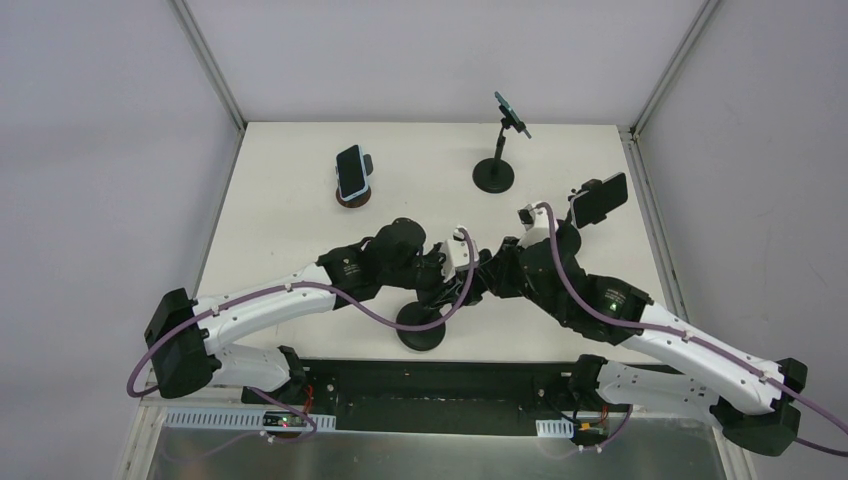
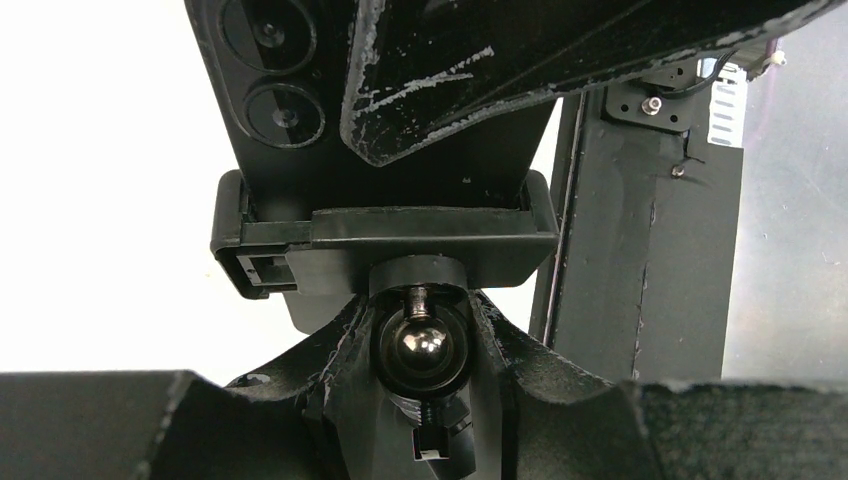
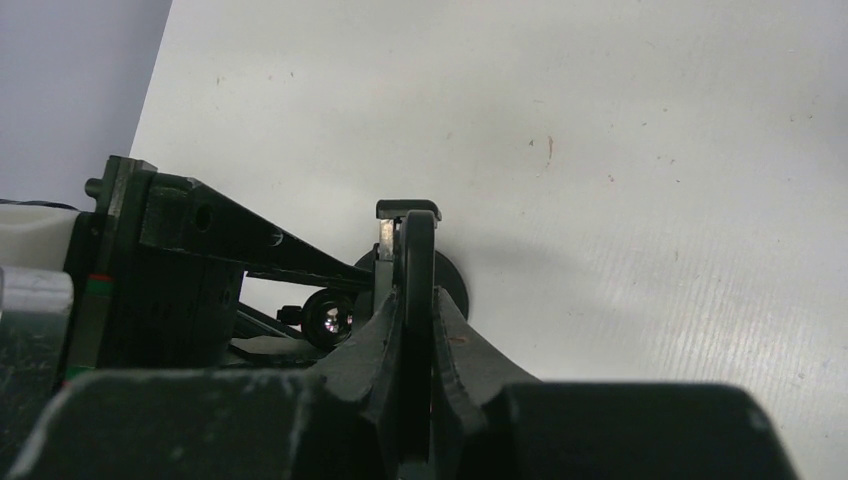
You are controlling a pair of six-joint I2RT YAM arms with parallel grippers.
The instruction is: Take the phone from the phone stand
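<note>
The black phone (image 2: 262,110) stands in the clamp (image 2: 385,238) of a black phone stand, its camera lenses toward the left wrist view. My left gripper (image 2: 425,362) is shut on the stand's neck, around the shiny ball joint (image 2: 425,345). My right gripper (image 3: 418,340) is shut on the phone (image 3: 418,255), seen edge-on between its fingers (image 3: 375,345). From above, both grippers (image 1: 440,272) (image 1: 492,276) meet over the stand's round base (image 1: 421,331) and hide the phone.
Other stands hold phones: a brown-based one (image 1: 352,174) at the back left, a tall one with a teal phone (image 1: 510,110) on a round base (image 1: 493,177), and a dark phone (image 1: 598,200) behind my right arm. Frame posts mark the far corners.
</note>
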